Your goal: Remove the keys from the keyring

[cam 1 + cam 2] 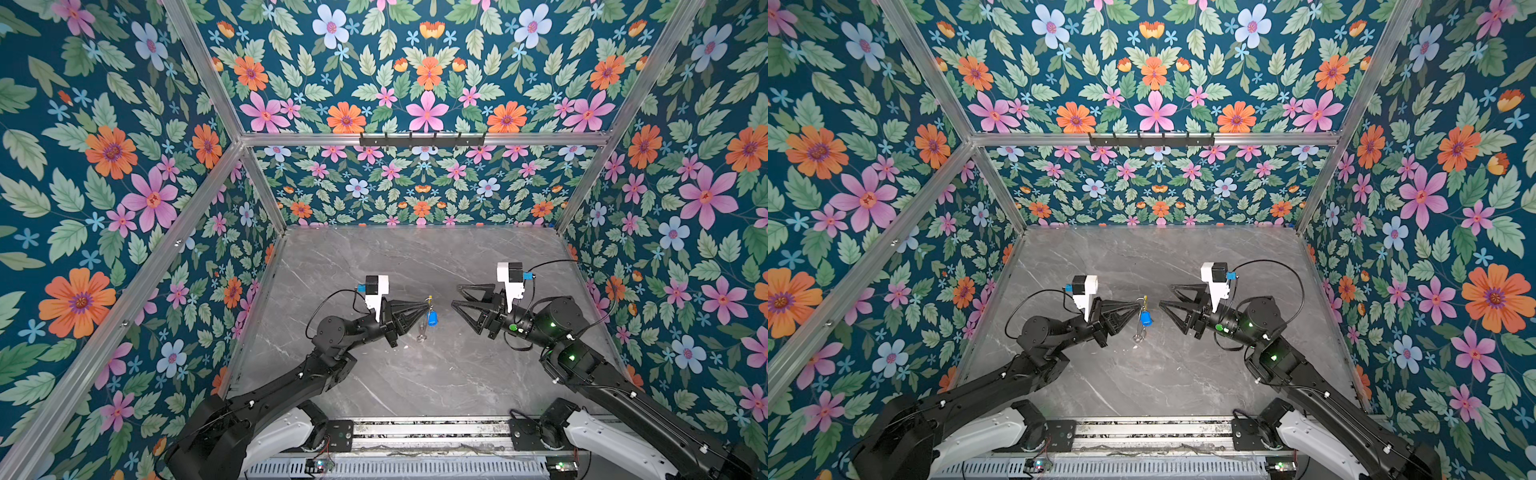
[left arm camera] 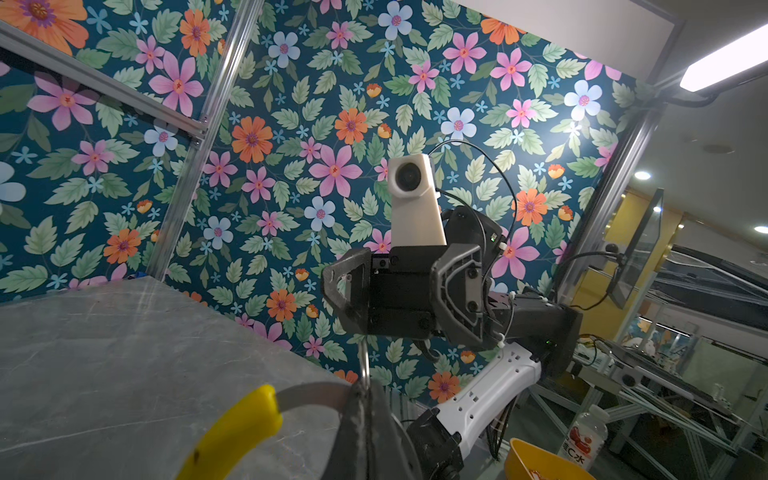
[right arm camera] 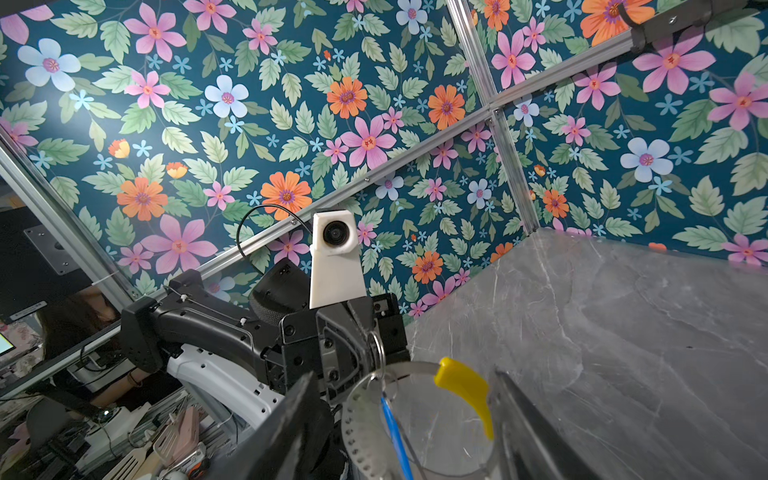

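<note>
My left gripper (image 1: 427, 306) is shut on the rim of the keyring (image 1: 424, 328), which hangs edge-on above the marble table (image 1: 415, 382) in both top views. The left wrist view shows the keyring's yellow arc (image 2: 232, 432) and grey band (image 2: 311, 395) leaving the shut fingers (image 2: 365, 419). A key's blue tag (image 1: 432, 319) dangles from the keyring (image 1: 1139, 328). My right gripper (image 1: 456, 296) stands open just right of it, not touching. In the right wrist view the keyring (image 3: 361, 428) and blue tag (image 3: 395, 432) show between the spread fingers (image 3: 299, 424).
Floral walls with aluminium posts close in the table on three sides. A black hook rail (image 1: 422, 139) sits on the back crossbar. Past the table's edge, the left wrist view shows a yellow bowl (image 2: 540, 461) and a bottle (image 2: 586, 436).
</note>
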You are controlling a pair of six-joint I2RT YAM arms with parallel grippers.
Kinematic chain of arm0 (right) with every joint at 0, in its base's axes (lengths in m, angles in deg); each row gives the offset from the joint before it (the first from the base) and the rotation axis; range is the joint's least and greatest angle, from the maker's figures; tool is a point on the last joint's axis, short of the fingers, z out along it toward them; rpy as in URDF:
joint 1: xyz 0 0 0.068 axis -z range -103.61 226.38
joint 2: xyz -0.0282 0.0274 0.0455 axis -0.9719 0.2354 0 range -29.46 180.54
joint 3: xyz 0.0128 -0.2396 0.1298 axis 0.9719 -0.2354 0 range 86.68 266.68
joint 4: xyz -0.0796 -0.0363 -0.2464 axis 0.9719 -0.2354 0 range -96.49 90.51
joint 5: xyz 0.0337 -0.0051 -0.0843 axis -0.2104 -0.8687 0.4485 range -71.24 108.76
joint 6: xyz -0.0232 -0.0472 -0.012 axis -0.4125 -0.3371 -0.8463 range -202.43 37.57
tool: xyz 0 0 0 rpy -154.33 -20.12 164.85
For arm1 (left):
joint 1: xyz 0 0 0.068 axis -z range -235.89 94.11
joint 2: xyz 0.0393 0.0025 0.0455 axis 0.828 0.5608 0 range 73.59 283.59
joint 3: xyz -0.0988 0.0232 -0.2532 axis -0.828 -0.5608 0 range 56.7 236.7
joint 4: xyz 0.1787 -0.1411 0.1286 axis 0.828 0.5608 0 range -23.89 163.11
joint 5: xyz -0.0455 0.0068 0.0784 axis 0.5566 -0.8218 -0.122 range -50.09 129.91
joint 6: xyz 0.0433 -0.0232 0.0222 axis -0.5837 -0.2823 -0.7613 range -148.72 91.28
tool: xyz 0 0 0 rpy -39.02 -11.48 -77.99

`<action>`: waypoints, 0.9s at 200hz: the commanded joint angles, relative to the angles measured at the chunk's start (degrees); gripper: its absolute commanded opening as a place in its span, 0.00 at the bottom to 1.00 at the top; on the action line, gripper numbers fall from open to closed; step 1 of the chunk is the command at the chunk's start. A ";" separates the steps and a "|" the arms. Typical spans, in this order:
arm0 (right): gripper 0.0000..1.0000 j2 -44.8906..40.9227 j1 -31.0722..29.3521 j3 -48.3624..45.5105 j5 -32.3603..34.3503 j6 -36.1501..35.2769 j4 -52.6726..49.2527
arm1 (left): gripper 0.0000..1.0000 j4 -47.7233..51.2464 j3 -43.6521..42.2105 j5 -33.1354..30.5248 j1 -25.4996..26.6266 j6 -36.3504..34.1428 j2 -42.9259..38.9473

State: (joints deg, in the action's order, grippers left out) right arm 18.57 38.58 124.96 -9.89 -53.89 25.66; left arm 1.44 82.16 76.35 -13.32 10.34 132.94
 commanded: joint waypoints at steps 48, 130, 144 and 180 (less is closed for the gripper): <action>0.59 1.48 -0.08 -1.35 6.02 -0.05 0.55 | 0.00 19.38 -0.05 -19.13 3.11 -13.70 -10.93; 0.55 3.33 -0.06 0.02 11.24 0.24 -7.62 | 0.00 30.64 2.68 -36.69 8.56 -21.58 -12.68; 0.55 3.97 -0.02 0.10 11.24 0.16 -7.95 | 0.00 30.89 2.67 -38.35 9.45 -22.84 -12.68; 0.55 5.62 -0.08 0.57 11.25 0.04 -8.10 | 0.00 31.27 2.67 -41.25 11.20 -25.55 -12.68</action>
State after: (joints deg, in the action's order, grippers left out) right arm 23.46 38.58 125.00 0.98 -53.94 17.20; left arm 33.48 84.49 38.65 -2.88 -11.82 120.42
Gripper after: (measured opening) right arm 0.551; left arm 0.050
